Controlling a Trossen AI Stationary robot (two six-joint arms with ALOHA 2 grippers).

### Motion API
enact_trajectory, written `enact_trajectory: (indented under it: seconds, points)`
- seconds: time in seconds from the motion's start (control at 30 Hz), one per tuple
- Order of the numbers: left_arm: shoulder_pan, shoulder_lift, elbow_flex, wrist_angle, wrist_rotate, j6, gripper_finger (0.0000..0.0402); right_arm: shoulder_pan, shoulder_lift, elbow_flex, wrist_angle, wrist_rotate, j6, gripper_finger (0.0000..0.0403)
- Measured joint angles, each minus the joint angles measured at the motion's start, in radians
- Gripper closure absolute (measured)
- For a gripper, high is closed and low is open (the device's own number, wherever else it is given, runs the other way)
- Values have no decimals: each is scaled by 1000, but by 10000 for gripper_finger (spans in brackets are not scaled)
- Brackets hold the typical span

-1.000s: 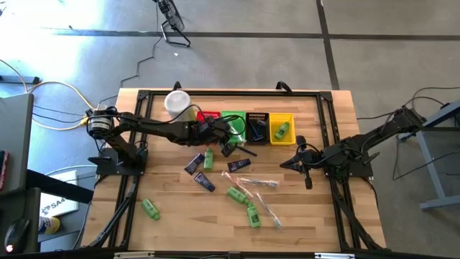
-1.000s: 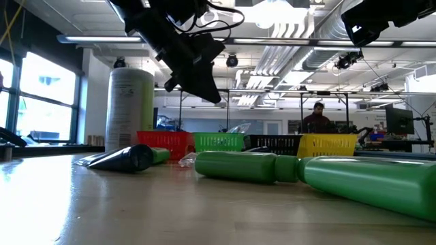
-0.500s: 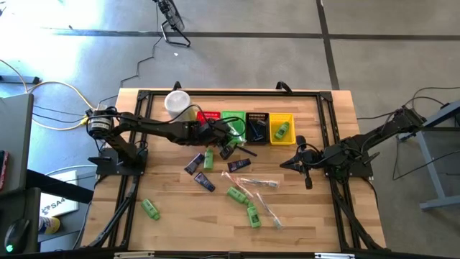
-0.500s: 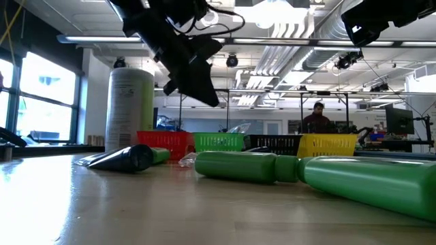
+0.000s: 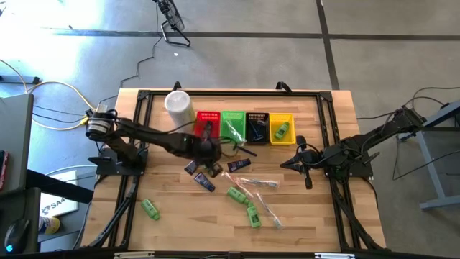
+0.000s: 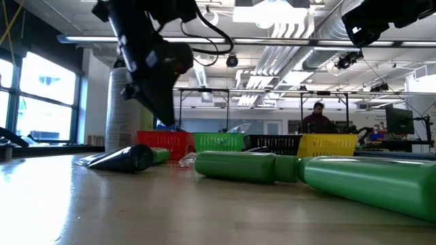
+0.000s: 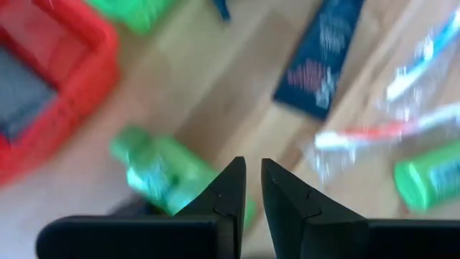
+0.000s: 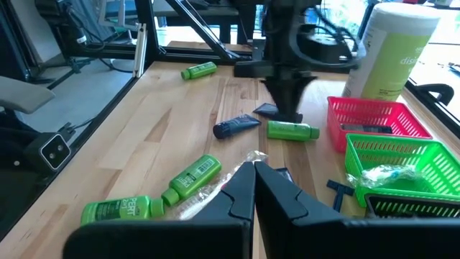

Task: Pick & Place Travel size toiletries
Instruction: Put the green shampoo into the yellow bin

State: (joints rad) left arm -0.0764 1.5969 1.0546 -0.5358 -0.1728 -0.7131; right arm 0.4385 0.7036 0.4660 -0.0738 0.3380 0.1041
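Several toiletries lie in the middle of the table: dark tubes (image 5: 203, 181), green bottles (image 5: 236, 194) and clear-wrapped sticks (image 5: 253, 182). My left gripper (image 5: 213, 155) is shut and empty. It hangs a little above a green bottle (image 7: 158, 169) that lies on its side in front of the red basket (image 5: 208, 119); the bottle also shows in the right wrist view (image 8: 293, 130). A navy tube (image 7: 323, 57) lies just beyond it. My right gripper (image 5: 300, 164) is shut and empty, and waits above the table's right half.
A tall white canister (image 5: 177, 104) stands at the back left. Next to the red basket stand a green (image 5: 233, 124), a black (image 5: 256, 126) and a yellow basket (image 5: 282, 128). A wrapped stick lies in the green one and a green bottle in the yellow one. One green bottle (image 5: 149, 208) lies near the front left.
My left gripper has left the place above the green basket. It has gone toward the table's near and left edges and down, and now hangs over the green bottle by the dark tubes. The toiletries on the table have not moved.
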Motion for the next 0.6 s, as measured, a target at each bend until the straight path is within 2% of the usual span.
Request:
enact_trajectory:
  seconds: [0.17, 0.43, 0.6]
  points:
    - [-61, -12, 0, -110, -10, -27, 359, 0, 0, 0, 0, 0, -1, 401]
    - [-91, -93, 0, -255, -26, -65, 359, 0, 0, 0, 2, 0, 0, 401]
    - [-100, -156, 0, -237, -35, -4, 359, 0, 0, 0, 0, 0, -1, 401]
